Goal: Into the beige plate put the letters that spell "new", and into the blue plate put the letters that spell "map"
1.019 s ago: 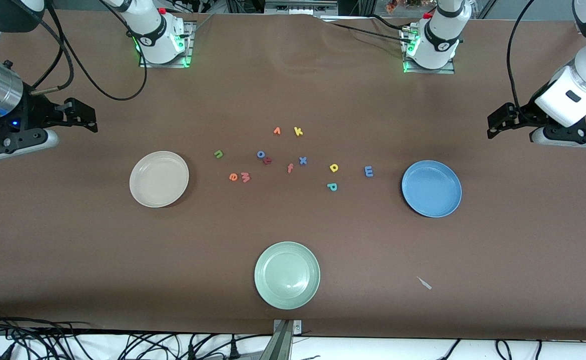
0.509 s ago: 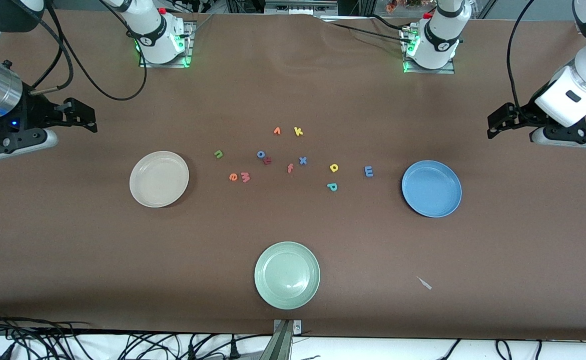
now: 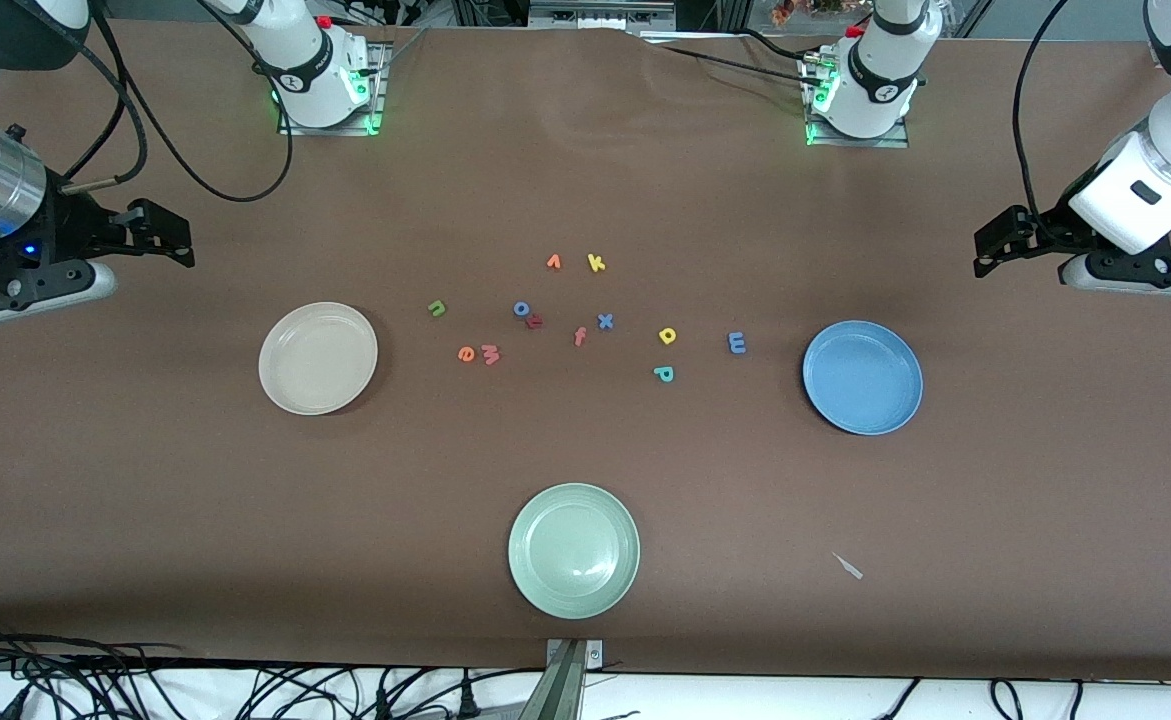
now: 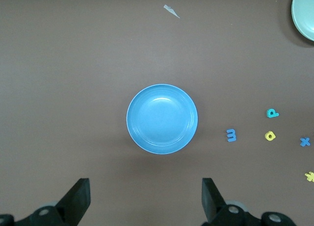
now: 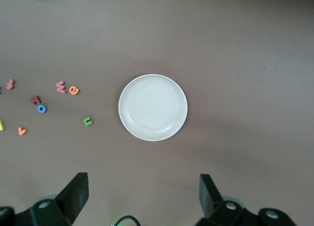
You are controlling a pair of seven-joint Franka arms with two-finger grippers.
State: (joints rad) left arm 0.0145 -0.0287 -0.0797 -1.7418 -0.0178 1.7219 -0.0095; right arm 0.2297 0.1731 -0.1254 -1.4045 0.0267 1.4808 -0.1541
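Note:
The beige plate (image 3: pixel 317 357) (image 5: pixel 152 107) lies toward the right arm's end of the table and the blue plate (image 3: pixel 862 377) (image 4: pixel 162 119) toward the left arm's end. Between them lie the green n (image 3: pixel 436 308) (image 5: pixel 88 120), orange e (image 3: pixel 466 353) (image 5: pixel 73 90), pinkish-red w (image 3: pixel 490 353) (image 5: pixel 61 86), blue m (image 3: pixel 737 343) (image 4: pixel 231 135), yellow a (image 3: pixel 667 335) (image 4: pixel 270 136) and teal p (image 3: pixel 663 373) (image 4: pixel 272 113). My right gripper (image 3: pixel 170 235) (image 5: pixel 142 194) hangs open over bare table beside the beige plate. My left gripper (image 3: pixel 990 248) (image 4: pixel 145 196) hangs open over bare table beside the blue plate.
A pale green plate (image 3: pixel 573 550) sits nearest the front camera. Other letters lie in the cluster: blue o (image 3: pixel 522 308), dark red letter (image 3: pixel 535 321), orange f (image 3: pixel 579 336), blue x (image 3: pixel 605 321), orange v (image 3: pixel 553 262), yellow k (image 3: pixel 596 263). A small pale scrap (image 3: pixel 848 566) lies near the front edge.

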